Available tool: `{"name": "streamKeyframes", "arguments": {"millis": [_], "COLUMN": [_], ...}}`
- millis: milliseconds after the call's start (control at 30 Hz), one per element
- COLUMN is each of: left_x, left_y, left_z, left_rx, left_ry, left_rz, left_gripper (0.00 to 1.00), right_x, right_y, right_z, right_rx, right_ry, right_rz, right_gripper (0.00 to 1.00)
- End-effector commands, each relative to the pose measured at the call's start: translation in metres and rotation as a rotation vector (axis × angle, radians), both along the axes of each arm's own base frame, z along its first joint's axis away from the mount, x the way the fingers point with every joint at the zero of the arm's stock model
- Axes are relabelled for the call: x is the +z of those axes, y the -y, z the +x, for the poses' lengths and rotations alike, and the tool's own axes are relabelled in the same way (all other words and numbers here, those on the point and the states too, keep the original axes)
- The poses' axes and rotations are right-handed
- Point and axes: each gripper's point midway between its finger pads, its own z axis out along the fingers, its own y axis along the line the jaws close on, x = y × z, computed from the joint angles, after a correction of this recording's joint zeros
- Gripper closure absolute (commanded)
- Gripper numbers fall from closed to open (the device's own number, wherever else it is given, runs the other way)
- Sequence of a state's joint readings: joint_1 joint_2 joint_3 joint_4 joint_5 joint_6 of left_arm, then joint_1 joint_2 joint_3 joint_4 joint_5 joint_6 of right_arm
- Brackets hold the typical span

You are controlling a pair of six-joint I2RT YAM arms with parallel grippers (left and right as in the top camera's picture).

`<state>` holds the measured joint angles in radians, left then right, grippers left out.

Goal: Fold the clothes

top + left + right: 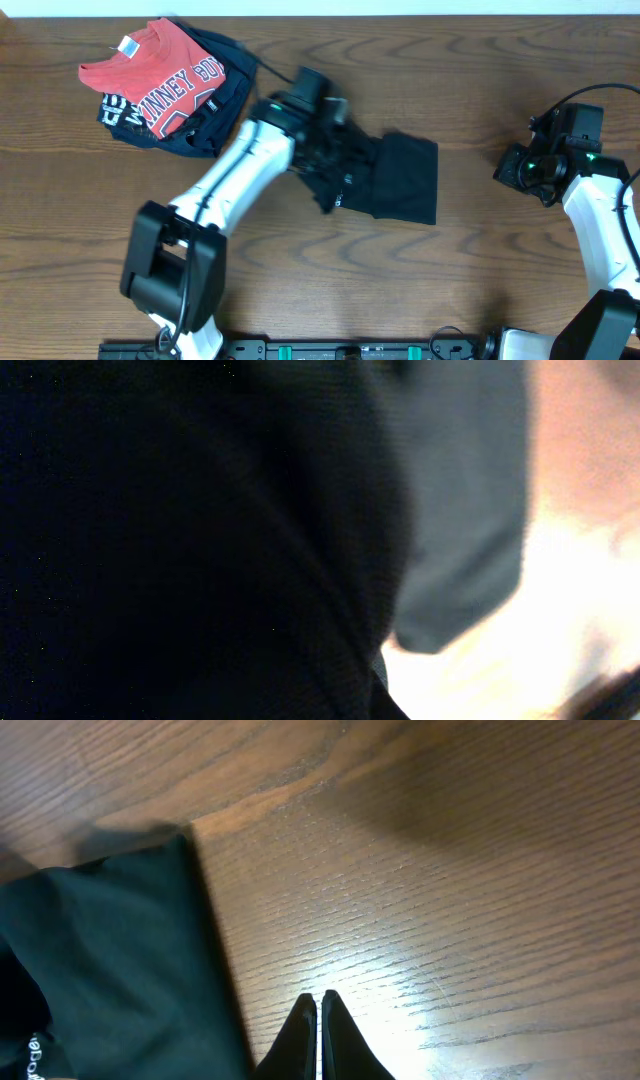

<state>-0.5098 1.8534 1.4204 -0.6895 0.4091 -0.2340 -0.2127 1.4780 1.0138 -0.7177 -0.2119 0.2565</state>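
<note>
The clothes, a black T-shirt (400, 180), lie folded into a rough rectangle on the middle of the wooden table, bunched up at their left end. My left gripper (338, 165) holds that bunched left end up off the table, shut on the fabric. In the left wrist view black cloth (180, 540) fills nearly everything and hides the fingers. Well to the right of the shirt, my right gripper (515, 170) is shut with nothing in it. In the right wrist view its closed fingertips (319, 1005) hover over bare wood, with the shirt's right edge (100, 960) to their left.
A red T-shirt with white lettering (155, 75) lies on top of a navy garment (215, 110) at the back left of the table (480, 80). The left arm's white link (230, 175) crosses the table diagonally from the front left.
</note>
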Motion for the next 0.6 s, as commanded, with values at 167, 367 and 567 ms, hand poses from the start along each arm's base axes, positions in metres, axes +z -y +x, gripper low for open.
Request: {"name": "streamKeyframes", "arguments": {"millis": [167,367,567], "left_x": [0.011,0.022,0.027], "left_y": [0.036,0.027,-0.035], "left_z": [-0.012,0.008,0.021], "left_rx": [0.039,0.084,0.101], "left_ry": [0.073,0.08,0.063], "left_rz": [0.064,0.014,0.159], "left_gripper": [0.94,0.94,0.94], "right_x": [0.002,0.002,0.001], "right_y": [0.0,0.001,0.0], "right_z": [-0.001,-0.001,-0.005], "right_rx": [-0.014,-0.014,-0.014], "right_ry": [0.003,0.003,-0.012], "right_rz": [0.006,0.006,0.009], "right_gripper": [0.97,0.97,0.97]}}
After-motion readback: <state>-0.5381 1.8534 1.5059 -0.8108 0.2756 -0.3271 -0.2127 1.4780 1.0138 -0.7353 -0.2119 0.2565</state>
